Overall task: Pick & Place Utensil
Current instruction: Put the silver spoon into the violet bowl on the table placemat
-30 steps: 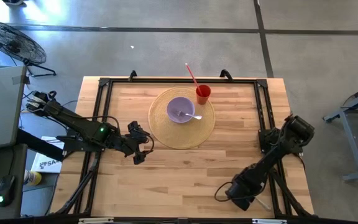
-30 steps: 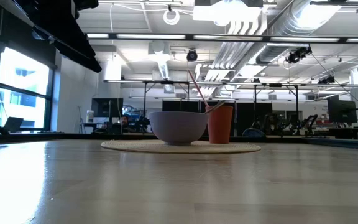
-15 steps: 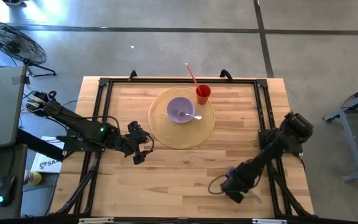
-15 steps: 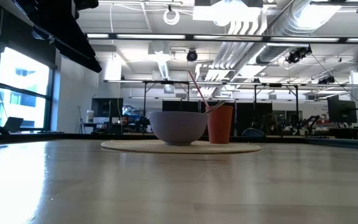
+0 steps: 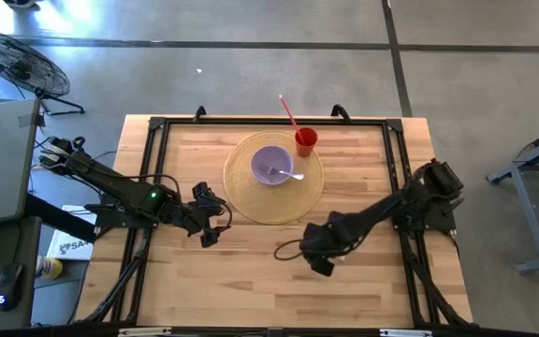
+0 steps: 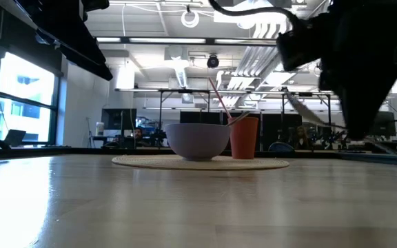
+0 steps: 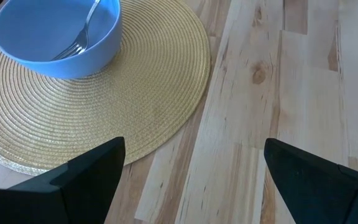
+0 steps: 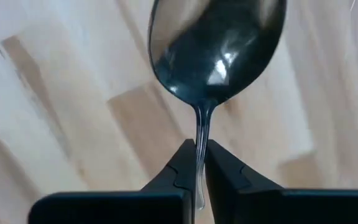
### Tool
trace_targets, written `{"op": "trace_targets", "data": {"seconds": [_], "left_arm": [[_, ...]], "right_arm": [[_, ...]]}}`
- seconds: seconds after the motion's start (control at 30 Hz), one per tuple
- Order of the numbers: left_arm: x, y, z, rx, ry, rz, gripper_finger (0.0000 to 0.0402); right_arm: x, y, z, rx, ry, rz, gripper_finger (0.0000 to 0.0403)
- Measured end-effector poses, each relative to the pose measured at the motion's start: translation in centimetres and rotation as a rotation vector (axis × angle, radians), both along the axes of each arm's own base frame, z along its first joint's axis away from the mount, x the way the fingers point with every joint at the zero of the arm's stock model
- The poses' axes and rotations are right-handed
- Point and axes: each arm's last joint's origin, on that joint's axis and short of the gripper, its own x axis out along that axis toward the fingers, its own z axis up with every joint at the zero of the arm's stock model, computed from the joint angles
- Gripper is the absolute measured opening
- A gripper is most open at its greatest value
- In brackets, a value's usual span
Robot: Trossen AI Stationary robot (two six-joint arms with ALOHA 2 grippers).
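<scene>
A purple bowl (image 5: 272, 167) with a fork (image 5: 294, 175) in it stands on a round woven placemat (image 5: 251, 201). A red cup (image 5: 306, 141) with a straw (image 5: 288, 110) stands at the mat's far right edge. My left gripper (image 5: 213, 216) hovers open just off the mat's left side; its wrist view shows the bowl (image 7: 58, 31) and the fork (image 7: 79, 40) ahead. My right gripper (image 5: 313, 249), near the mat's near right edge, is shut on a metal spoon (image 8: 219, 46). My right gripper (image 8: 199, 152) pinches the spoon's thin handle (image 8: 199, 134) between its two fingertips, just behind the spoon's bowl. The spoon's bowl sticks out sideways from the fingertips, across the line of the fingers. The spoon is lifted clear above the wooden table.
The wooden table (image 5: 241, 281) has a black frame along its left, far and right edges. The right arm (image 6: 357, 62) hangs high at the right of the low view, nearer than the cup (image 6: 245, 138) and bowl (image 6: 198, 140). Bare wood lies on the mat's near side.
My right gripper has swung from the table's near right corner toward the left and the far edge, ending close to the mat. It carries the spoon along and has come into the low view. The left arm, the bowl and the cup have kept still.
</scene>
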Motion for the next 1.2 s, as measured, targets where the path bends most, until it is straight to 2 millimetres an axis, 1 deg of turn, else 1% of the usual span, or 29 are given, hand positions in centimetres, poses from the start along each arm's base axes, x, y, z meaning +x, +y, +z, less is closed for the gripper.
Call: {"op": "trace_targets", "data": {"seconds": [0.13,0.37,0.5,0.7,0.9,1.07,1.2], "left_arm": [[0.0,0.0,0.0,0.000,0.000,0.000,0.0378],[0.0,0.0,0.0,0.000,-0.001,0.000,0.0378],[0.0,0.0,0.0,0.000,0.000,0.000,0.0378],[0.0,0.0,0.0,0.000,0.000,0.000,0.0378],[0.0,0.0,0.0,0.000,0.000,0.000,0.0378],[0.0,0.0,0.0,0.000,0.000,0.000,0.0378],[0.0,0.0,0.0,0.000,0.001,0.000,0.0378]], "right_arm": [[0.8,-0.9,-0.4,-0.022,-0.057,0.071,0.0017],[2.1,-0.7,-1.2,-0.083,-0.261,0.154,0.0009],[2.3,-0.6,-2.5,-0.093,-0.365,0.193,0.0016],[1.9,-0.8,-4.6,-0.081,-0.494,0.227,0.0011],[1.5,-1.1,-5.8,-0.113,-0.627,0.240,0.0017],[0.5,-1.7,-7.1,-0.161,-0.685,0.215,0.0017],[-0.1,-1.9,-7.7,-0.145,-0.747,0.202,0.0018]]}}
